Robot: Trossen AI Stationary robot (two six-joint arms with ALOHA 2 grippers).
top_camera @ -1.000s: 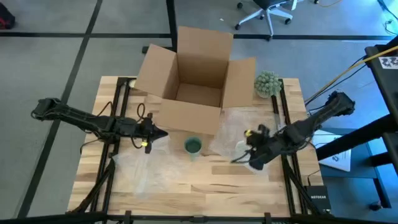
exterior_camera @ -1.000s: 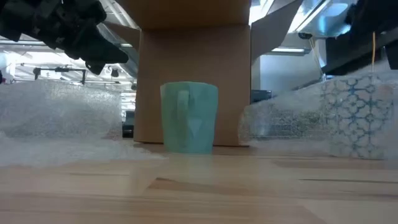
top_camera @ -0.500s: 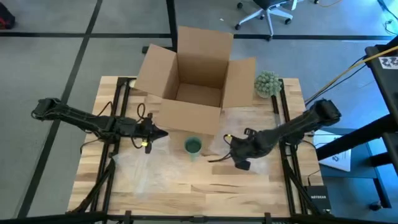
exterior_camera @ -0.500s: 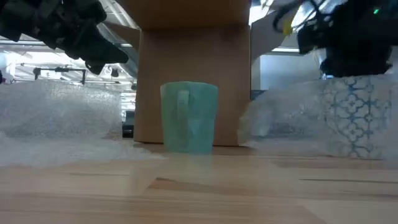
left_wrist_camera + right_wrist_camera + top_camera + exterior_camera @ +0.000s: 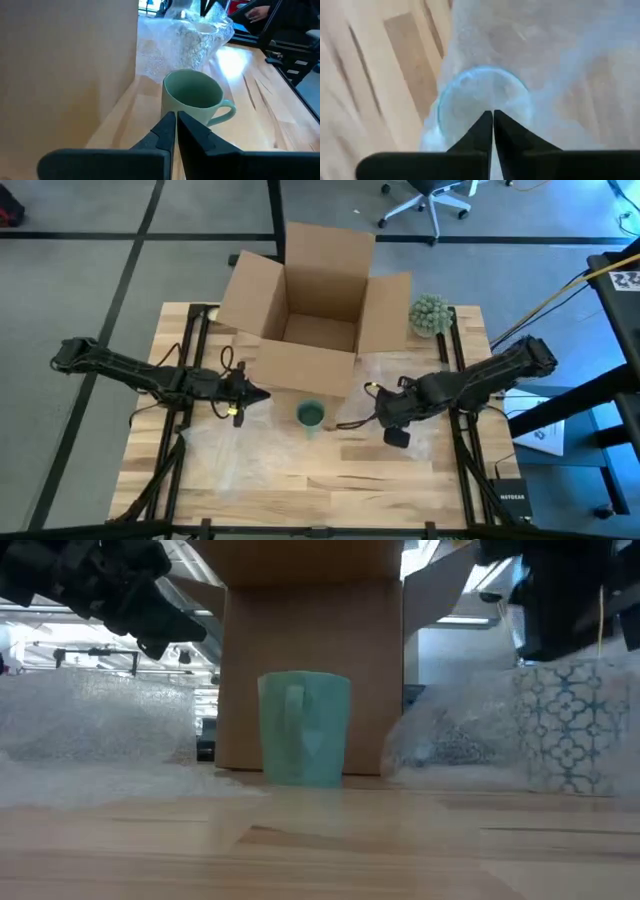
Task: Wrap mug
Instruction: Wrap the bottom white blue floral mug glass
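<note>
- High view: one green mug (image 5: 310,415) stands before one cardboard box (image 5: 312,308); two arms flank it.
- Low view: bubble wrap (image 5: 95,730) lies on both sides.
- Wrist views: left gripper (image 5: 175,121) closed, empty; right gripper (image 5: 493,118) closed above a wrapped cup (image 5: 482,100).

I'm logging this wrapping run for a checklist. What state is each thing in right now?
Green mug: upright, bare, empty.
Patterned mug: upright, under bubble wrap.
Cardboard box: flaps open.
Second bubble wrap sheet: rising up from the table.
Left gripper: shut, empty, beside the green mug.
Right gripper: shut, over the patterned mug.
</note>
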